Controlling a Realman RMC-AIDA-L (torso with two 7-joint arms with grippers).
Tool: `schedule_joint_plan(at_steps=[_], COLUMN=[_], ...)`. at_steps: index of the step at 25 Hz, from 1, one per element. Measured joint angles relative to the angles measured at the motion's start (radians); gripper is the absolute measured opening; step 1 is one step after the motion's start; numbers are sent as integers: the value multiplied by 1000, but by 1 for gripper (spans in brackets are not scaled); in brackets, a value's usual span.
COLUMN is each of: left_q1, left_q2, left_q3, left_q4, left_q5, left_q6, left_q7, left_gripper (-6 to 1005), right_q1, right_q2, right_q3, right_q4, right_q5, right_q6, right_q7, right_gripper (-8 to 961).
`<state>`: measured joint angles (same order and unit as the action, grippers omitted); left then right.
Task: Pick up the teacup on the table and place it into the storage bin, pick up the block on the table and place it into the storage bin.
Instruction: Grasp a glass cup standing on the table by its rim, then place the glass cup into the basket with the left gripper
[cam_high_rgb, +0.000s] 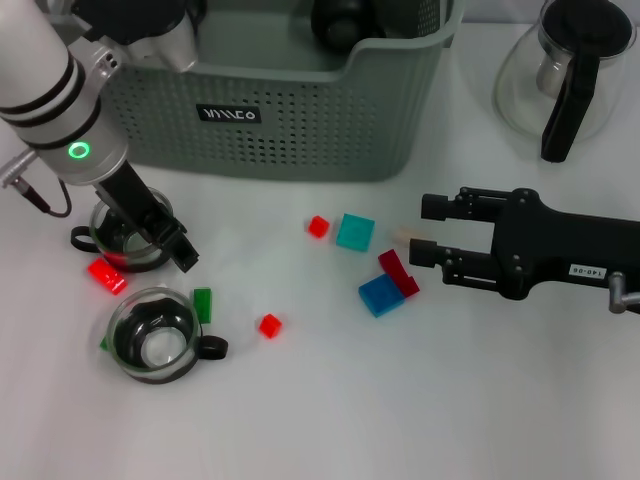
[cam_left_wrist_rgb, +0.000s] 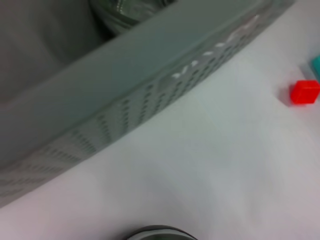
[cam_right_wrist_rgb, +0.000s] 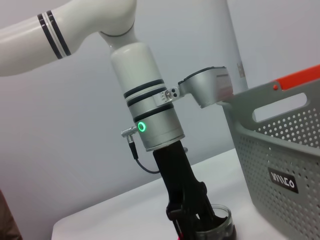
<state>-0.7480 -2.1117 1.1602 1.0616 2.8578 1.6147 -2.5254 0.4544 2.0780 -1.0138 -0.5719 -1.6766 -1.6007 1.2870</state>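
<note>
- Nearest the head camera, a glass teacup (cam_high_rgb: 152, 337) with a black handle stands upright on the white desk (cam_high_rgb: 400, 420), with a green block (cam_high_rgb: 203, 304) touching its rim and a small red cube (cam_high_rgb: 269, 325) just beside it.
- Behind it stands a second glass teacup (cam_high_rgb: 118, 238); the left tool (cam_high_rgb: 165, 238) reaches down onto its rim, and in the right wrist view the black fingers (cam_right_wrist_rgb: 192, 212) straddle the glass wall. I cannot tell whether they are pressed shut on it.
- A flat red block (cam_high_rgb: 106, 275) lies touching this second cup's base.
- The storage bin (cam_high_rgb: 300, 120) sits at the back of the desk, just behind the left tool, label facing forward; dark things lie inside it.
- The right tool (cam_high_rgb: 432, 230) hovers with its fingers spread and empty, pointing at a cluster of blocks: teal block (cam_high_rgb: 355, 232), blue block (cam_high_rgb: 380, 295), red block (cam_high_rgb: 398, 273) and another small red cube (cam_high_rgb: 318, 227).
- A glass carafe (cam_high_rgb: 565, 70) stands beside the bin.
</note>
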Motion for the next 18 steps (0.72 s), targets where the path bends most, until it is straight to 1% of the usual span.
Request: schedule_joint_plan(at_steps=[2, 5, 8, 13, 16, 18], left_q1=[0, 0, -1, 10, 15, 18], left_q2=[4, 16, 24, 23, 25, 25], left_q3=[-2, 4, 1, -2, -9, -35], left_q4=[-1, -17, -39, -13, 10, 36], left_q5=[0, 0, 0, 0, 0, -1], left_q6=[-3, -13, -19, -13, 10, 37], left_q7=[-15, -32, -36, -37, -37, -27], left_gripper=[736, 732, 519, 287, 188, 122], right_q1=[1, 1, 1, -1, -2, -2], right_q2=[0, -1, -2, -3, -4, -4], right_q3=[-1, -2, -2, 3, 4, 4], right_q4=[1, 2, 2, 3, 3, 3], right_q5=[0, 0, 0, 0, 0, 0], right_q6=[-1, -2, -2, -11, -17, -18], right_q7=[0, 0, 0, 0, 0, 0], right_gripper=[641, 641, 641, 641, 641, 641])
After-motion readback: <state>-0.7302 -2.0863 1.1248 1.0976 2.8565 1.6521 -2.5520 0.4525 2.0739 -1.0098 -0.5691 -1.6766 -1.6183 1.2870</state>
